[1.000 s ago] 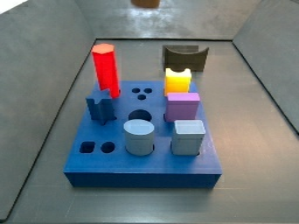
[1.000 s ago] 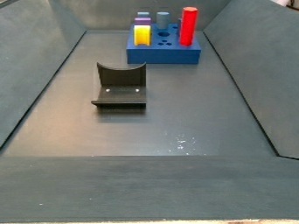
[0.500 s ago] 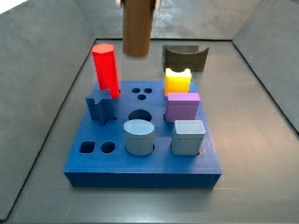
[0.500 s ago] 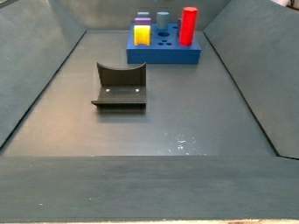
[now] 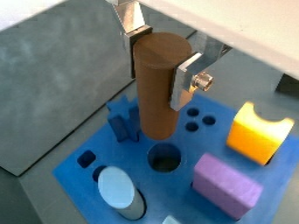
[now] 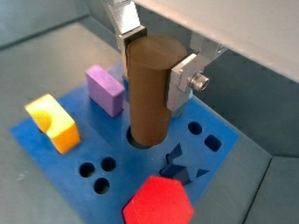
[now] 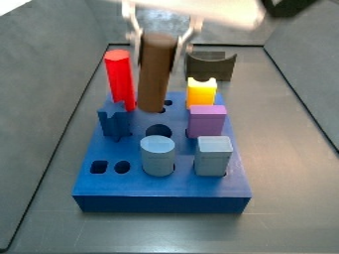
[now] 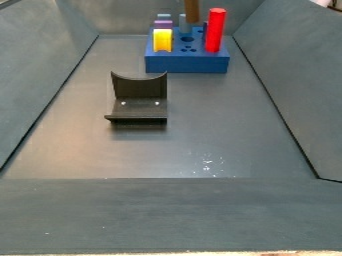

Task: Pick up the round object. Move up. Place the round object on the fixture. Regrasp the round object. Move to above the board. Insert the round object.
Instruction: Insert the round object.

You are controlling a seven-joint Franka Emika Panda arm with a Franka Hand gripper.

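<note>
My gripper [image 5: 160,59] is shut on the round object, a brown cylinder [image 5: 160,87], and holds it upright over the blue board [image 5: 89,159]. It shows in both wrist views [image 6: 149,92] and in a side view [image 7: 155,69]. Its lower end hangs just above the board's round hole [image 5: 165,158], next to the blue star piece [image 7: 114,121]. The fingers [image 5: 187,77] clamp the cylinder's upper part. The gripper [image 7: 162,28] is blurred in that side view. The fixture [image 7: 209,65] stands empty behind the board and shows in both side views [image 8: 136,97].
On the board stand a red hexagonal prism [image 7: 118,77], a yellow piece [image 7: 201,91], a purple block [image 7: 207,121], a grey-blue cylinder [image 7: 158,156] and a grey-blue cube [image 7: 213,156]. Grey sloped walls ring the floor.
The brown cylinder has come down from the top of the side view toward the board. The gripper is now in view above it. The pieces on the board have not moved.
</note>
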